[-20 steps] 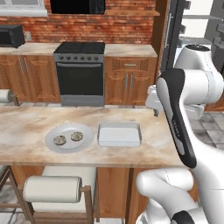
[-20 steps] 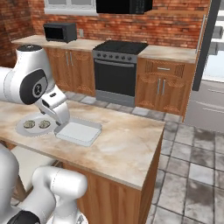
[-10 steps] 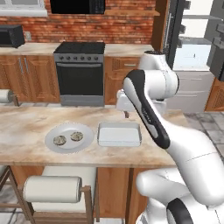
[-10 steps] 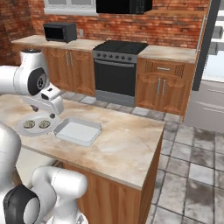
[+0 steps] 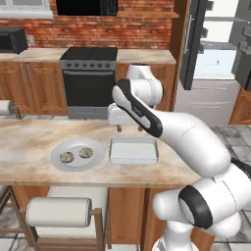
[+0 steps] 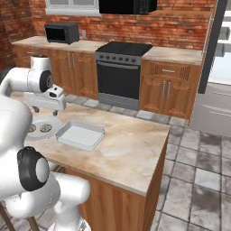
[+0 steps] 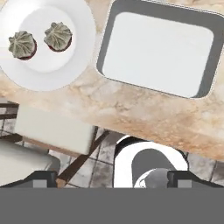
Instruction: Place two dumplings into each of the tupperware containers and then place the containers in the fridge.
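No text, label, brand, number or sign can be read anywhere in these pictures. The microwave (image 6: 62, 32) at about ten o'clock in the right base view and the oven (image 5: 88, 81) at about eleven o'clock in the left base view show blank faces

Counter (image 5: 29, 152): plate (image 5: 98, 156), tupperware container (image 5: 133, 151)

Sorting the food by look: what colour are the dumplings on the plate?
Olive-tan, speckled dumplings; clearest in the hand view.
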### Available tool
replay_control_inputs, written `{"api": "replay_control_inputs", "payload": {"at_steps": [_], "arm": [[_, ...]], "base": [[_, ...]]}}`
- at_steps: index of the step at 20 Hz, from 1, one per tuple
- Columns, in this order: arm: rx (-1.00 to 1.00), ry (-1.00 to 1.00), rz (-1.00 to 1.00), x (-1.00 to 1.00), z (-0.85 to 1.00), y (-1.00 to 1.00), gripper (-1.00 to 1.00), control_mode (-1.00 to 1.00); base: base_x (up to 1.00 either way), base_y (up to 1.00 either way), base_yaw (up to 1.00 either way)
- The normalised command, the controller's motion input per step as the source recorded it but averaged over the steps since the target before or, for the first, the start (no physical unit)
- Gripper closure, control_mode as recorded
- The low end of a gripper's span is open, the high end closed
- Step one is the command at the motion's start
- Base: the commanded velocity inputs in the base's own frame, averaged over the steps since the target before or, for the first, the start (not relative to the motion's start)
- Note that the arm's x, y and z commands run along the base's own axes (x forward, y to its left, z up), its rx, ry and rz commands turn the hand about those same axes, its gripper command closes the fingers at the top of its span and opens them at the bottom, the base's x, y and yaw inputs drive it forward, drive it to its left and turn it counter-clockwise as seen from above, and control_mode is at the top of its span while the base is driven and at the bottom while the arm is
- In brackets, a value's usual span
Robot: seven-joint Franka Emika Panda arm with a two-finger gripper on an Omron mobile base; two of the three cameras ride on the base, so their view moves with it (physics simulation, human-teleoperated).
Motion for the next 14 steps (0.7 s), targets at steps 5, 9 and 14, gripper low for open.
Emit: {"api": "replay_control_inputs", "payload": {"at_steps": [5,9,14], "arm": [[0.00,-0.17,0.19,0.08,-0.52,0.33,-1.00,-1.00],[0.00,-0.18,0.17,0.00,-0.37,0.35,-1.00,-1.00],[0.00,-0.04,0.08,0.20,-0.03,0.14,-1.00,-1.00]], "base": [[0.00,0.00,0.00],[0.00,0.00,0.00],[0.00,0.00,0.00]]}}
